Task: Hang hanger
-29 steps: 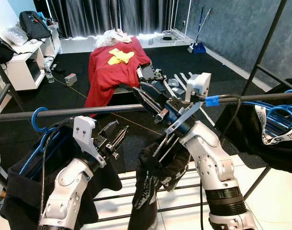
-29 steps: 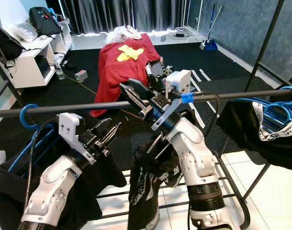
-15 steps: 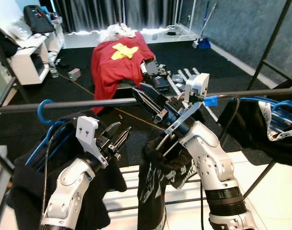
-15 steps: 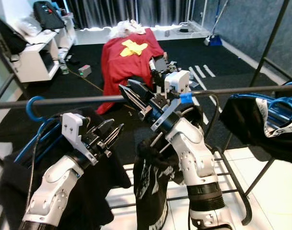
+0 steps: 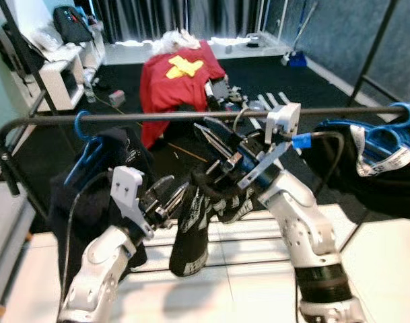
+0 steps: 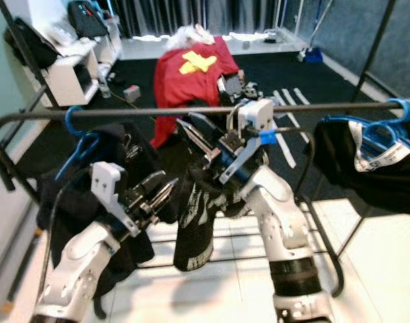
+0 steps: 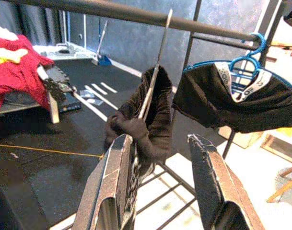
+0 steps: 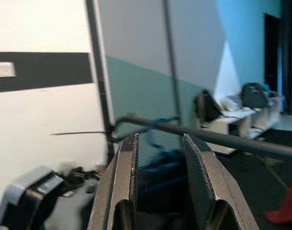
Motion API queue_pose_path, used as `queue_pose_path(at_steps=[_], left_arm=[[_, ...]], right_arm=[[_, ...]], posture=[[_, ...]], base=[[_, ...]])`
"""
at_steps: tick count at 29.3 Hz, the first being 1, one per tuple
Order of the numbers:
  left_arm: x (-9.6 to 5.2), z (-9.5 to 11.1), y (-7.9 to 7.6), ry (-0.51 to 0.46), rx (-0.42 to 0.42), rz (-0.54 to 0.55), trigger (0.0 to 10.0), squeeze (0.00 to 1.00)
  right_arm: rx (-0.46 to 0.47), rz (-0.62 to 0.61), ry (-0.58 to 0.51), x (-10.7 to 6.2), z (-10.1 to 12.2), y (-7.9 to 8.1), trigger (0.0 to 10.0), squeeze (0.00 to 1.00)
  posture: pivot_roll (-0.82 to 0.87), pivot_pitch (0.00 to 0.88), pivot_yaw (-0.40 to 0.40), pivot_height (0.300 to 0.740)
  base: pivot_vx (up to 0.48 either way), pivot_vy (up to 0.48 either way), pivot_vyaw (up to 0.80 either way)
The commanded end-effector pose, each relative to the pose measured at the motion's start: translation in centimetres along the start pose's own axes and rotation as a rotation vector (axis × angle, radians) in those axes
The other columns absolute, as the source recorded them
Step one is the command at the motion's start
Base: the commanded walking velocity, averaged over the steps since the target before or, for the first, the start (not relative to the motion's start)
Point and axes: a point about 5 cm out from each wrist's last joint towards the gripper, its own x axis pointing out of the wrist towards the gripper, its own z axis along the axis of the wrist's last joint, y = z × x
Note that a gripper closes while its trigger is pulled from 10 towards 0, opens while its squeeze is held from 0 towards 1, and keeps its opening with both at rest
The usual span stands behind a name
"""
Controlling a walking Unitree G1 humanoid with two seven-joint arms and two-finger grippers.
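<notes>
A dark clothes rail point(image 5: 151, 116) runs across in front of me. My right gripper point(image 5: 201, 129) points up and to the left just under it, open with nothing between its fingers; in the right wrist view the rail point(image 8: 222, 140) crosses beyond them. A black garment point(image 5: 190, 229) dangles beneath my right wrist, and a thin grey rod point(image 7: 155, 67) rises from it toward the rail. My left gripper point(image 5: 174, 195) is open, close beside the garment point(image 7: 155, 110). One blue hanger point(image 5: 83, 128) with black clothing hangs at the rail's left end. More blue hangers point(image 5: 393, 124) hang at the right.
The rack's lower bars point(image 5: 225, 235) cross the white tiles below my arms. Beyond the rail, a red cloth point(image 5: 174, 74) is draped over something low on the black carpet. A white shelf unit point(image 5: 60, 74) with a backpack point(image 5: 73, 17) stands far left.
The camera has pulled back and the whole scene has shifted. My right gripper, earlier poking above the rail, now sits just below it. The black garment now hangs nearer my left gripper.
</notes>
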Motion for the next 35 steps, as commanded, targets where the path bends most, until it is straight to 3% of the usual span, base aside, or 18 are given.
queue_pose_path(at_steps=[1,13,19,22,23,24,25,26,27,29,31,32,34,35], left_arm=[[-0.1,0.1,0.1,0.008,0.008,-0.003,10.0,0.00],[-0.2,-0.1,0.3,0.024,0.012,-0.012,10.0,0.00],[-0.3,-1.1,0.9,0.101,0.018,0.018,10.0,0.00],[-1.1,-5.8,2.9,0.410,0.087,0.145,10.0,0.00],[-1.1,-5.8,2.9,0.410,0.087,0.145,10.0,0.00],[-1.6,-7.3,3.5,0.496,0.076,0.206,10.0,0.00],[-1.6,-7.3,3.5,0.496,0.076,0.206,10.0,0.00],[-1.8,-8.1,3.8,0.537,0.061,0.242,10.0,0.00],[-2.2,-9.7,3.7,0.606,0.095,0.239,10.0,0.00],[-2.2,-9.7,3.7,0.606,0.095,0.239,10.0,0.00],[-2.8,-11.0,3.5,0.651,0.078,0.268,10.0,0.00],[-2.8,-11.0,3.5,0.651,0.078,0.268,10.0,0.00],[-4.4,-12.7,3.7,0.692,-0.035,0.419,10.0,0.00],[-4.4,-12.7,3.7,0.692,-0.035,0.419,10.0,0.00]], right_arm=[[-0.004,0.009,0.001,0.1,0.2,0.1,10.0,0.00],[0.012,0.003,0.021,0.0,-0.6,0.2,10.0,0.00],[0.041,-0.028,0.033,-0.4,-1.4,-0.1,10.0,0.00],[0.099,-0.193,0.217,-2.7,-5.8,-1.9,10.0,0.00],[0.099,-0.193,0.217,-2.7,-5.8,-1.9,10.0,0.00],[0.090,-0.292,0.331,-4.2,-8.0,-2.9,10.0,0.00],[0.090,-0.292,0.331,-4.2,-8.0,-2.9,10.0,0.00],[0.076,-0.351,0.403,-5.2,-9.3,-3.4,10.0,0.00],[0.116,-0.484,0.505,-7.5,-11.8,-4.2,10.0,0.00],[0.116,-0.484,0.505,-7.5,-11.8,-4.2,10.0,0.00],[0.156,-0.600,0.566,-9.8,-13.8,-4.6,10.0,0.00],[0.156,-0.600,0.566,-9.8,-13.8,-4.6,10.0,0.00],[0.122,-0.654,0.727,-12.7,-17.2,-3.3,10.0,0.00],[0.122,-0.654,0.727,-12.7,-17.2,-3.3,10.0,0.00]], posture=[[0.02,0.000,0.000,0.740],[0.03,0.000,0.006,0.740],[0.03,0.000,0.014,0.740],[0.02,0.000,0.030,0.740],[0.02,0.000,0.030,0.740],[0.02,0.000,0.036,0.740],[0.02,0.000,0.036,0.740],[0.02,0.000,0.036,0.740],[0.02,0.000,0.039,0.740],[0.02,0.000,0.039,0.740],[0.01,0.000,0.053,0.740],[0.01,0.000,0.053,0.740],[0.01,0.000,0.065,0.740],[0.01,0.000,0.065,0.740]], base=[[-0.345,0.000,0.00],[-0.272,0.000,0.00],[0.000,0.000,0.00],[0.000,0.000,0.00],[0.000,0.000,0.00],[0.000,0.000,0.00],[0.000,0.000,0.00],[0.000,0.000,0.00],[0.000,0.000,0.00],[0.000,0.000,0.00],[0.000,0.000,0.00],[0.000,0.000,0.00],[0.000,0.000,0.00],[0.000,0.000,0.00]])
